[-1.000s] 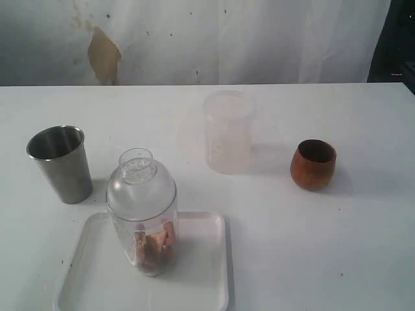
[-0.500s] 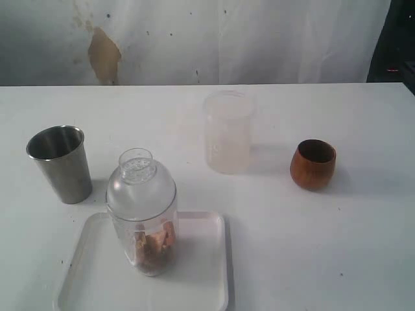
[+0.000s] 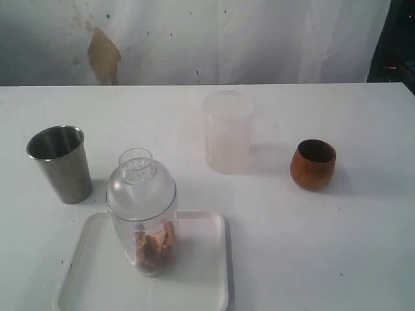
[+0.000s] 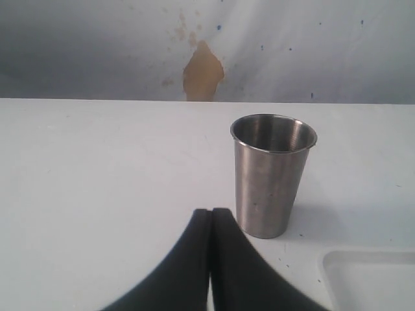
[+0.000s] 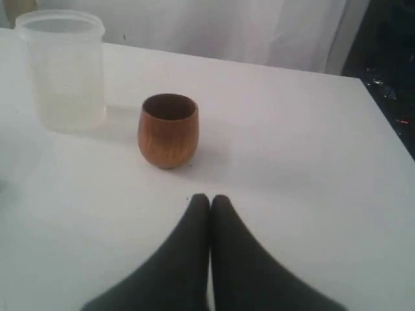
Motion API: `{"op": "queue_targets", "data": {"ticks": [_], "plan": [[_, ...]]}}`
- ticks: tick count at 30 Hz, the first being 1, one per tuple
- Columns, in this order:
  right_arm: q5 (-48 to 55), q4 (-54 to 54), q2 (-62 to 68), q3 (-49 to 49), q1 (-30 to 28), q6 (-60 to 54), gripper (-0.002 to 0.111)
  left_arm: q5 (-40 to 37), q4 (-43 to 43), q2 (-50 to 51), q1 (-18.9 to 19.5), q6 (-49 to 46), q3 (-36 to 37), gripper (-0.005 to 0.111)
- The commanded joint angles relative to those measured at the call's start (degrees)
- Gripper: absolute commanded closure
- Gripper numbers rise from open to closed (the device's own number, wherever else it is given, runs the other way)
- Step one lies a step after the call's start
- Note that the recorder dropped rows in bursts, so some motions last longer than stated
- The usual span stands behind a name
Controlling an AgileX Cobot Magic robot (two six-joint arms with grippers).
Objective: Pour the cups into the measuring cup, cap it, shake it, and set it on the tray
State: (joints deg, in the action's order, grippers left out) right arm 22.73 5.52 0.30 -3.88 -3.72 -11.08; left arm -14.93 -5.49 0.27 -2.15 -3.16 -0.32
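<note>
The clear measuring cup stands upright on the white tray, with a domed clear cap on top and brown pieces in its bottom. The steel tumbler stands upright on the table to the left of the tray. In the left wrist view my left gripper is shut and empty, well short of the tumbler. The wooden cup sits upright at the right. My right gripper is shut and empty, a short way from the wooden cup. Neither gripper shows in the exterior view.
A cloudy frosted container stands at the middle back of the white table, and in the right wrist view the frosted container is beyond the wooden cup. A tray corner shows beside the steel tumbler. A white curtain hangs behind the table.
</note>
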Motion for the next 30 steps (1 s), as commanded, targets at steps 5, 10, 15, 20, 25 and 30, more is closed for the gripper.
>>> {"op": "queue_targets", "data": {"ticks": [5,10,15,20,25,30], "plan": [[-3.5,-1.3,-0.3,3.9,-2.1,-1.0,0.108,0.4,0.0,-0.3,-0.2,-0.1,0.3,0.107],[-2.9,1.7,-0.3,3.9,-2.1,-2.3,0.108,0.4,0.0,-0.3,-0.2,-0.1,0.3,0.107],[-1.6,15.0,-0.3,3.9,-2.0,-20.0,0.108,0.4,0.0,-0.3,-0.2,-0.1,0.3,0.107],[-1.6,15.3,-0.3,3.9,-2.0,-17.4,0.108,0.4,0.0,-0.3,-0.2,-0.1,0.3,0.107],[-1.7,14.9,-0.3,3.9,-2.0,-16.0,0.108,0.4,0.0,-0.3,-0.2,-0.1,0.3,0.107],[-2.0,7.9,-0.3,3.9,-0.3,-6.2,0.108,0.4,0.0,-0.3,-0.2,-0.1,0.3,0.107]]}}
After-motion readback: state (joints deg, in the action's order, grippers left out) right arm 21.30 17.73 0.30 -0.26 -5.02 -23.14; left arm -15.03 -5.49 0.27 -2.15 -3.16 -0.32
